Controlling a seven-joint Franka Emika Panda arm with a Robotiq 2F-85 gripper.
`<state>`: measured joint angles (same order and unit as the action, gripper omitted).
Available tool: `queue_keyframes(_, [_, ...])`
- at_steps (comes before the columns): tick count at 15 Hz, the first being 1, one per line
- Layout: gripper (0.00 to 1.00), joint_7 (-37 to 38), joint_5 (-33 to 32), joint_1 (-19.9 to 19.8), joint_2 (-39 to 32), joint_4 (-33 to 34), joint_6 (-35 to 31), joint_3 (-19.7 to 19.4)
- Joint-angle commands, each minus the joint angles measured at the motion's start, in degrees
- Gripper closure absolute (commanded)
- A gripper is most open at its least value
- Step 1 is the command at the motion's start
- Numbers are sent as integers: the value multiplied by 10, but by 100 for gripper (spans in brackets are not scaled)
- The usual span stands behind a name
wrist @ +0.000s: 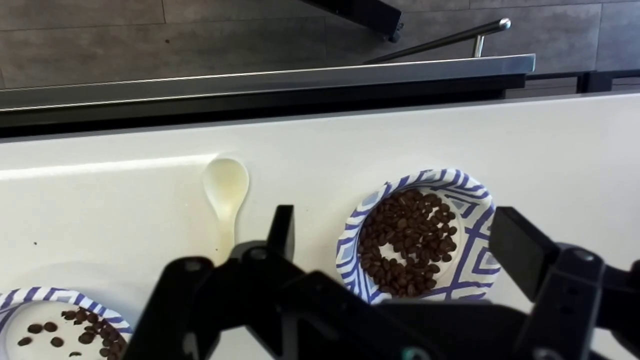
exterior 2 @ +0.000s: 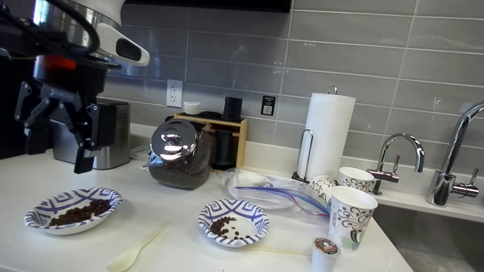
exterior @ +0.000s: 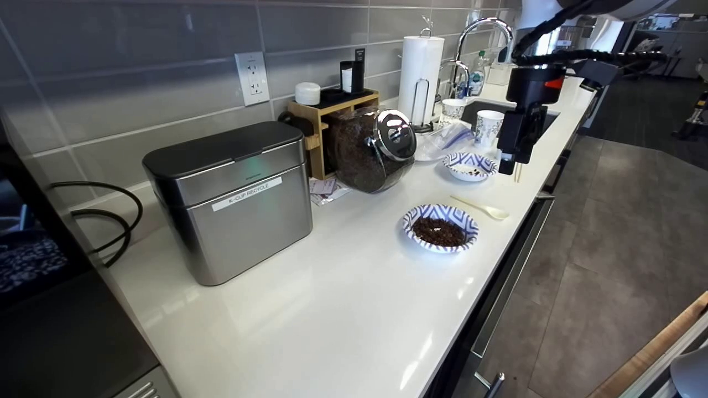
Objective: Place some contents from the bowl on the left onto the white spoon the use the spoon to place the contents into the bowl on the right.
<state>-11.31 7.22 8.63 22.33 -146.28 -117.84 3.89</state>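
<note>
A: whats on ur feeds rn?

B: Gray tile wall, well apart from the white spoon, my ref pt. Spoon's lying on the white counter. My arm is up higher than it. Metal bin ("K-CUP RECYCLE") is well apart from it.

A: k, mid-size stuff?

B: Paper towel roll, also far from the spoon. Jar of dark stuff is closer to it than the roll. My gripper hangs above spoon level & apart from it, fingers spread wide. In wrist view I see the fuller bowl btwn them.

A: bowls?

B: Same blue/white print on both, opp. sides of the spoon, both near it. Past the emptier bowl, going away from the spoon, theres an upright patterned cup and a smaller pod.

A: n the beans?

B: Tiniest things here lol. Brown beans are heaped in the fuller bowl, one side of the spoon. Smaller batch is in the emptier bowl, opp. side.
</note>
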Motion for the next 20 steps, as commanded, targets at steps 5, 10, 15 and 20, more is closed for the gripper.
queue_keyframes(5, [0,21,10,20,0,-39,-119,22])
queue_keyframes(10, [0,15,6,39,-23,-60,-185,34])
queue_keyframes(15, [0,10,-5,49,-63,-65,-247,44])
queue_keyframes(20, [0,8,-18,51,-112,-55,-288,54])
